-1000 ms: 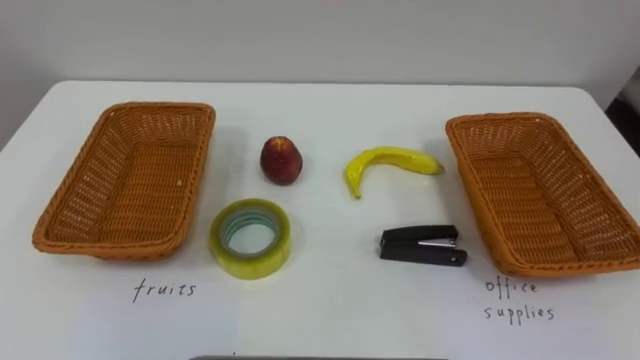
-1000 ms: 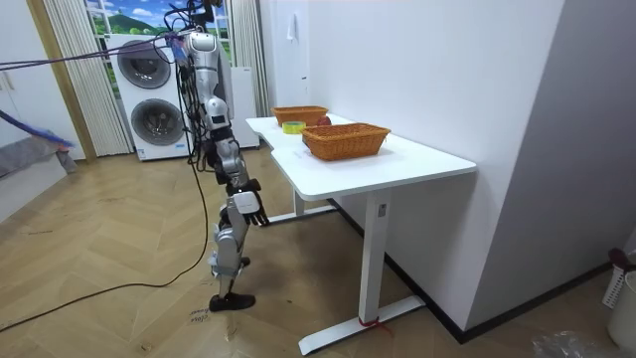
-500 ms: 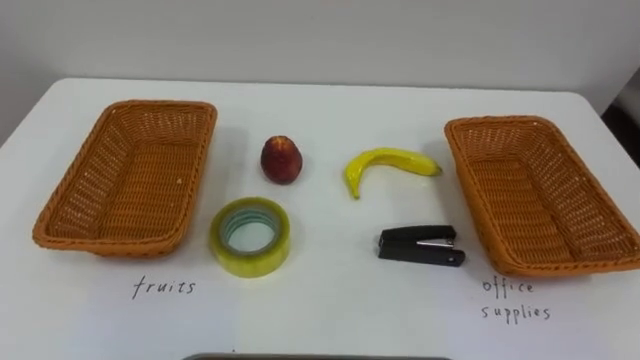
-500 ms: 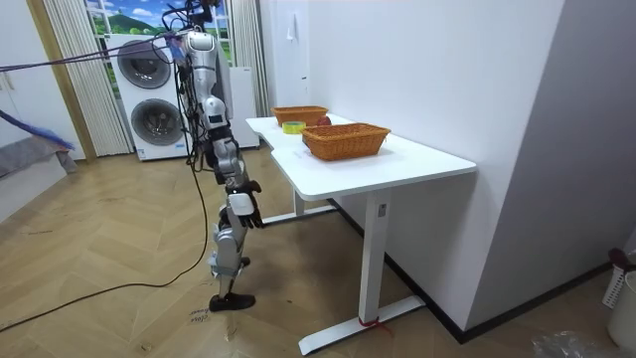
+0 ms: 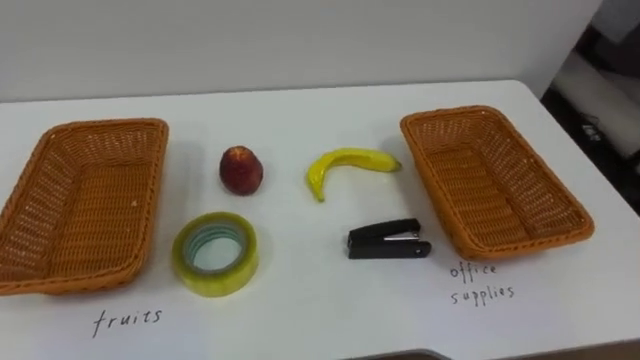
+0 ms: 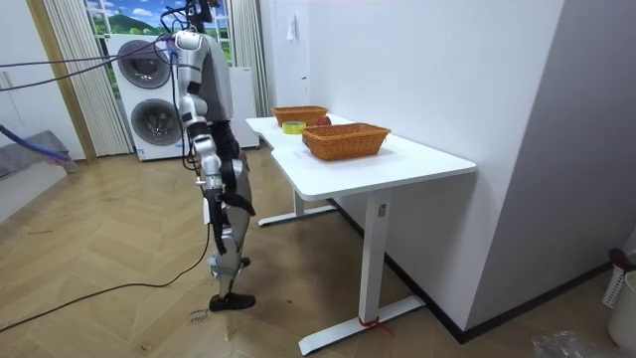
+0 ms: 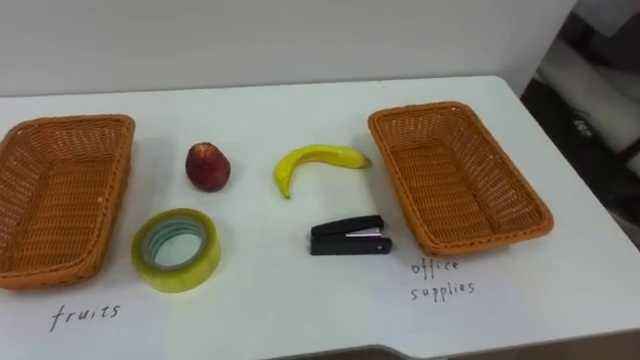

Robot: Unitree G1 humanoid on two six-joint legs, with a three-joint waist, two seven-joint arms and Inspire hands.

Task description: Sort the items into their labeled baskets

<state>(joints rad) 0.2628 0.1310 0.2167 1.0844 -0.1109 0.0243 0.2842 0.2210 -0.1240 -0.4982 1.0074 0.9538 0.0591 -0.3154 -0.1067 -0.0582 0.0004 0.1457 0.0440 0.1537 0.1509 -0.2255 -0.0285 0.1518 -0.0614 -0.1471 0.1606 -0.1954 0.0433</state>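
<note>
Wicker fruit basket and office basket bracket the bench, each labelled for sorting. Right hand hangs low; it is spread open.

white table, stacked washing machines

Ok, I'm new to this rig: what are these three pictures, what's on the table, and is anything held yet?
It's a two-legged humanoid standing at a white table. The room view watches it from the side; its right robot hand hangs low there. The two eye views look down from its head. Between the left basket and the right basket lie a red fruit, a banana, a tape roll and a black stapler. None is picked up.
</note>
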